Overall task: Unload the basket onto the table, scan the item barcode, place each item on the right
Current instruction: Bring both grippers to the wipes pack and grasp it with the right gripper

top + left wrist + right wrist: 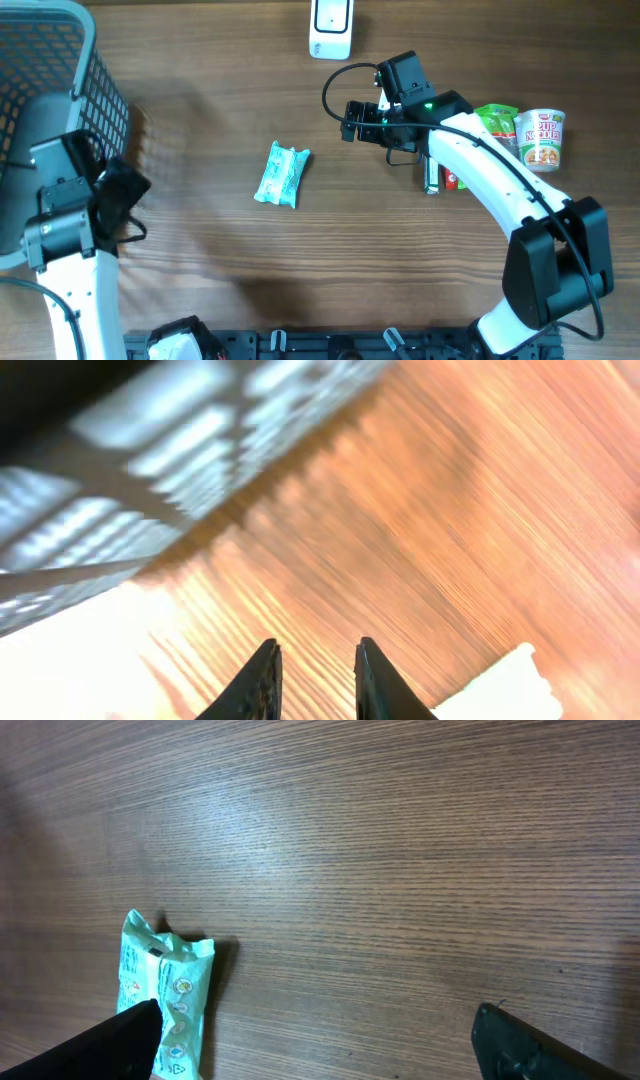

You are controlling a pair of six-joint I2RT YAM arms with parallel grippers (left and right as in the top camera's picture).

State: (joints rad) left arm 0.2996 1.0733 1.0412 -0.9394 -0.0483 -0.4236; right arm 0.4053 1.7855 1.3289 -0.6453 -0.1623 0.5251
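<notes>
The item, a teal snack packet (282,174), lies flat on the wooden table (400,270) near the middle. No barcode shows on it. In the right wrist view the packet (165,1000) lies just beside my left fingertip (110,1045), not between the fingers. My right gripper (349,120) hovers to the packet's right and a little farther back, wide open and empty (320,1050). A white scanner (331,28) stands at the table's far edge. My left gripper (315,665) is at the left beside the basket, its jaws a narrow gap apart with nothing between them.
A plastic basket (60,90) fills the far left corner, seen blurred as the basket (120,480) in the left wrist view. A cup of noodles (541,138), a green packet (497,122) and a red item (452,180) sit at the right, under the right arm.
</notes>
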